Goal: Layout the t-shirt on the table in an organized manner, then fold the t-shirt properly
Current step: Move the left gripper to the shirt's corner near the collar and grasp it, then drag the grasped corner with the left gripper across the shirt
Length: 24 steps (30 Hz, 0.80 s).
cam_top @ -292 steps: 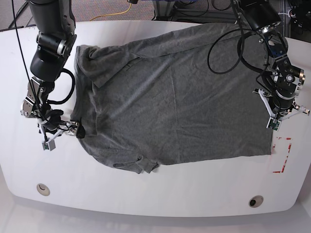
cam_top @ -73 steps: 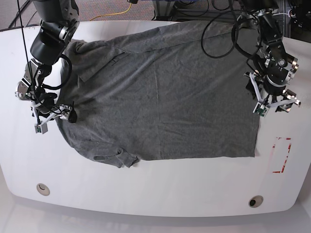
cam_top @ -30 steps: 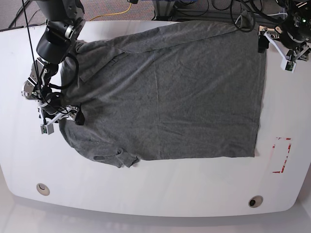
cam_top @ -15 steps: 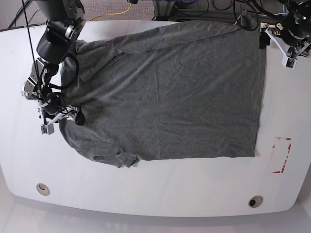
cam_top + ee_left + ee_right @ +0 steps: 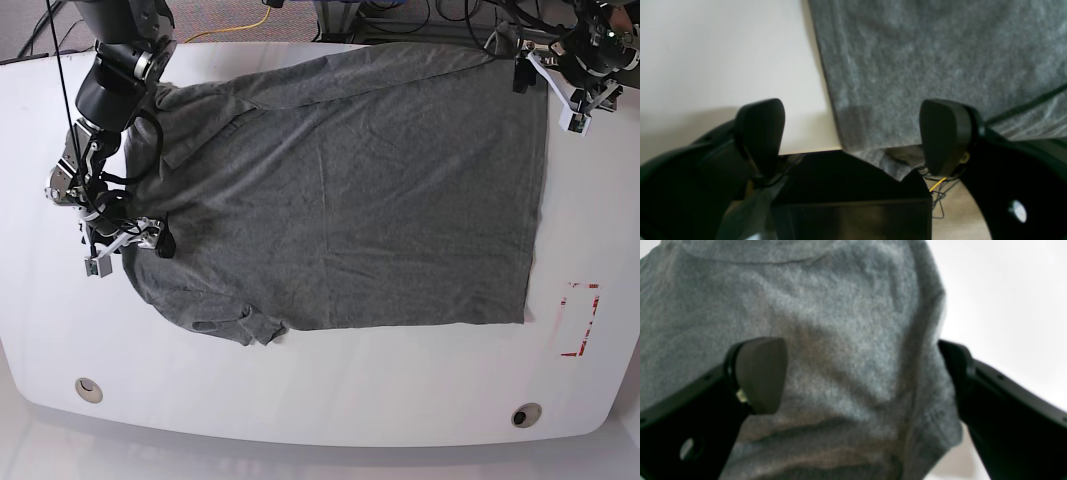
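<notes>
The heather-grey t-shirt [image 5: 340,190] lies spread over most of the white table [image 5: 300,390], with a sleeve bunched at the near left. My left gripper [image 5: 550,97] hovers at the shirt's far right corner. In the left wrist view its jaws [image 5: 853,133] stand open astride the hem's corner [image 5: 857,126], which drapes over the table's [image 5: 723,50] back edge. My right gripper [image 5: 130,253] sits on the shirt's left edge. In the right wrist view it [image 5: 857,373] is open, with a raised fold of t-shirt [image 5: 846,323] between the fingers.
A red tape rectangle [image 5: 580,320] marks the near right of the table. Two round cable holes [image 5: 88,388] [image 5: 526,414] sit along the front edge. Black cables and a yellow cable [image 5: 255,20] lie behind the back edge.
My left gripper has moved toward the table's back edge, over the shirt's far right corner. The right gripper has moved a little toward the back, and the near left of the shirt has shifted left and back.
</notes>
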Tool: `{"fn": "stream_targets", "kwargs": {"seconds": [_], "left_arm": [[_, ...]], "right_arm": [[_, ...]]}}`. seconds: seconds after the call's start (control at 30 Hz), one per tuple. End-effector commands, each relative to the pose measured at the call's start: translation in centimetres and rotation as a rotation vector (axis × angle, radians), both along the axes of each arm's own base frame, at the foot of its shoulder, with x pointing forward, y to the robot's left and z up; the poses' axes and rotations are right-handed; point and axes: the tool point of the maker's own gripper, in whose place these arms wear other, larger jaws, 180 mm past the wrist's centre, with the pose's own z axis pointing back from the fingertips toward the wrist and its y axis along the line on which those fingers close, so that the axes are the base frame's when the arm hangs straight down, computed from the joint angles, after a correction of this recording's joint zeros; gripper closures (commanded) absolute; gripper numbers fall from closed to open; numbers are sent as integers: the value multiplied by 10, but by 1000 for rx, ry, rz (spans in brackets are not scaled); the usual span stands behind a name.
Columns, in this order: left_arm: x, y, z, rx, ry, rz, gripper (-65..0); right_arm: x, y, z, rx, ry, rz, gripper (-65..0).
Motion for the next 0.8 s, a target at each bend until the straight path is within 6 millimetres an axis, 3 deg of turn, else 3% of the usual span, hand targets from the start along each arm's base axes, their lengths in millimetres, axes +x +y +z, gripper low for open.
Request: {"fn": "stream_targets", "kwargs": {"seconds": [0.0,0.6,0.77], "left_arm": [[-4,7,-1,33,17,4,-611],[-26,8,-35,-15,123,51,-611],[-22,-13,-42,-48,137,-11,-611]], "right_arm": [[-11,-3,-11,-27,82,19,-621],[-11,-4,-10,-30,82,18,-621],[-11,-5,-10,-31,83,18,-621]]}}
